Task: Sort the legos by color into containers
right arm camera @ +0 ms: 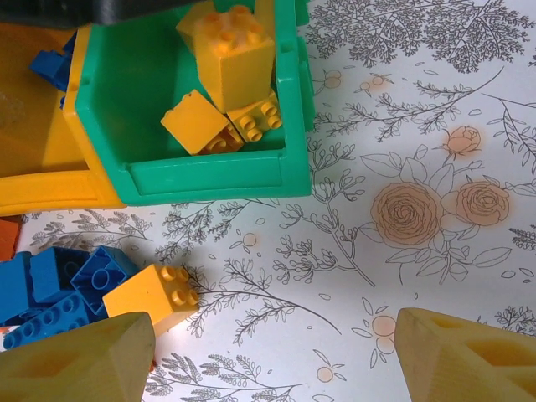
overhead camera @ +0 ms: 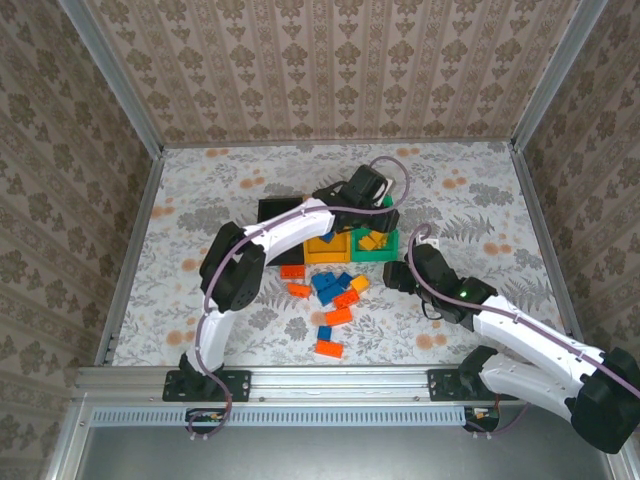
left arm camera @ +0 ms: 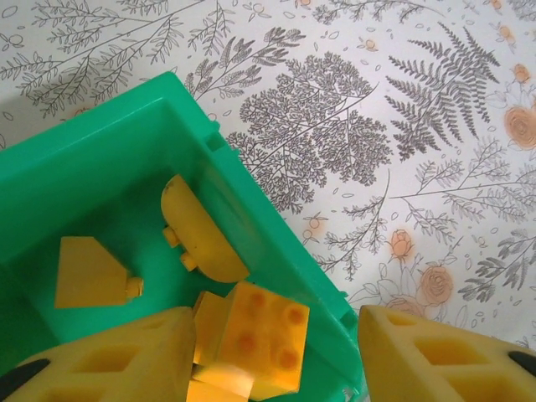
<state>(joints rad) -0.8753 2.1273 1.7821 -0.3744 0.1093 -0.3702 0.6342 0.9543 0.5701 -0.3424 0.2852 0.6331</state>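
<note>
the table (overhead camera: 480,200) has a pile of legos (overhead camera: 330,295) loose, so i'd say sorting is barely halfway. the green bin (left arm camera: 100,142) holds several yellow ones, the yellow bin (overhead camera: 312,262) some blue. left gripper (left arm camera: 276,352) hangs over green, jaws apart, gripping nothing. right gripper (right arm camera: 268,352) gapes empty near a yellow brick (right arm camera: 155,293).

- Robot lab test cell, not a home, despite the decor.
- Bare aluminium frame posts (overhead camera: 118,92) box in the work area on three sides.
- Damask wallpaper panels (overhead camera: 330,60) are fitted inside the frame as flat backdrop walls.
- The bench (overhead camera: 200,190) is covered by a printed floral sheet, flat, edge to edge.
- Two white robot arms (overhead camera: 228,275) are bolted by their bases to a metal rail (overhead camera: 330,380) at the near edge.
- Loose cables (overhead camera: 390,165) loop along the arms.
- Small legos (overhead camera: 330,290) and joined plastic containers (overhead camera: 280,212) sit on the bench like test props.
</note>
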